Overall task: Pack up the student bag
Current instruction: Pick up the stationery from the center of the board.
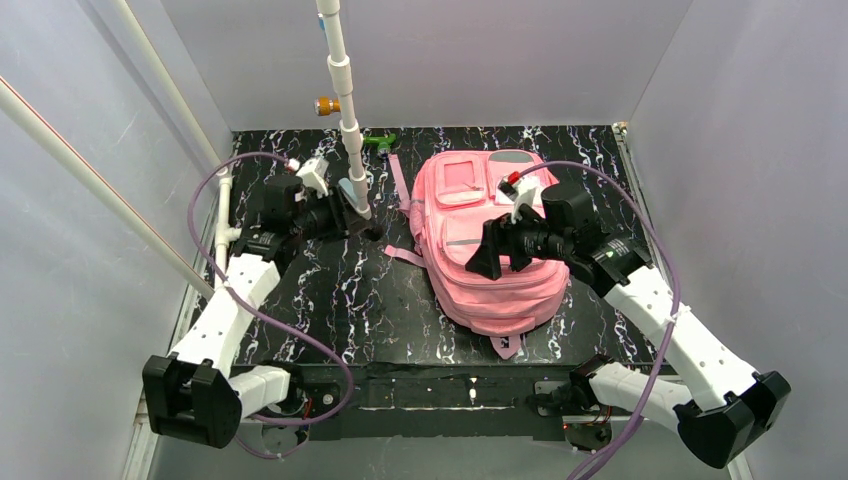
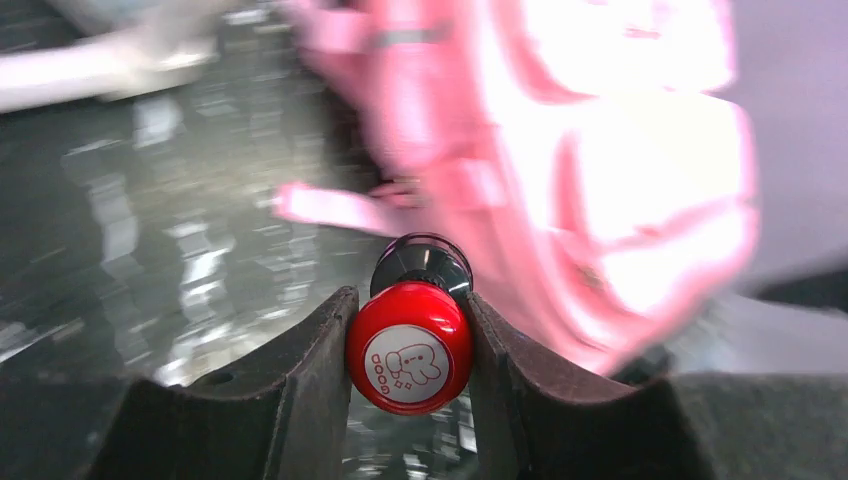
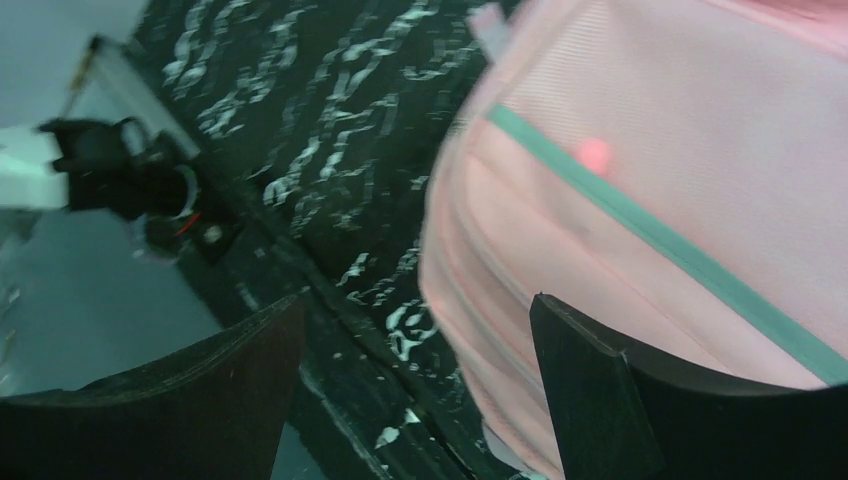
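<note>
The student bag is a large pink backpack lying flat on the black marbled table, right of centre, and also fills the right of the left wrist view. My left gripper stands left of the bag and is shut on a small item with a round red cap bearing a white cartoon sticker; its black body points away from the camera. My right gripper hovers open over the bag's front part. In the right wrist view its jaws stand wide with nothing between them, above the bag's edge.
A white jointed pole with an orange knob rises just behind my left gripper. A green object lies at the back edge. A pink strap trails left of the bag. White walls enclose the table.
</note>
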Robot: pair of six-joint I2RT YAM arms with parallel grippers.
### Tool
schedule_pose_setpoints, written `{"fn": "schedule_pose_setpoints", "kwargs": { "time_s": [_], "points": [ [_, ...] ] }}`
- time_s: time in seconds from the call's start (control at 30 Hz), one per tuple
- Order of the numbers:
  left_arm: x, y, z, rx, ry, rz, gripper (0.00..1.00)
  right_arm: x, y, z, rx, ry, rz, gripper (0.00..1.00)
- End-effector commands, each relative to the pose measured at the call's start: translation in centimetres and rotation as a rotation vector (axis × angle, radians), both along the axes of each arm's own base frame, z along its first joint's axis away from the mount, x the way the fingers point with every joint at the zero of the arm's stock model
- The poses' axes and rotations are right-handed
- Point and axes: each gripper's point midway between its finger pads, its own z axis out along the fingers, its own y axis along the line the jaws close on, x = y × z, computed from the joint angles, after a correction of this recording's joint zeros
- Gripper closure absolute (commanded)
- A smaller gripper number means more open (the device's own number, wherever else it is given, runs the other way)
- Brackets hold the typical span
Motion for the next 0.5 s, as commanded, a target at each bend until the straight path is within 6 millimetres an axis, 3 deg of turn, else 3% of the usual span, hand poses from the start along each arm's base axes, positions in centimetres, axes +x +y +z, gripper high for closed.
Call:
{"fn": "schedule_pose_setpoints", "kwargs": {
  "time_s": [0.0, 0.17, 0.47],
  "points": [
    [-5.4, -9.4, 9.7, -0.412, -0.061, -0.533, 1.0, -3.1, 4.7, 4.6, 0.277, -0.073, 0.344, 0.11],
    [-8.3, -13.2, 12.1, -0.445, -0.042, -0.746, 1.0, -3.5, 5.5, 5.8, 0.314, -0.092, 0.415, 0.12],
    [-10.3, -17.2, 11.2, -0.511, 0.114, -0.894, 1.0, -4.3, 5.9, 5.4, 0.349, -0.069, 0.479, 0.03]
  ]
}}
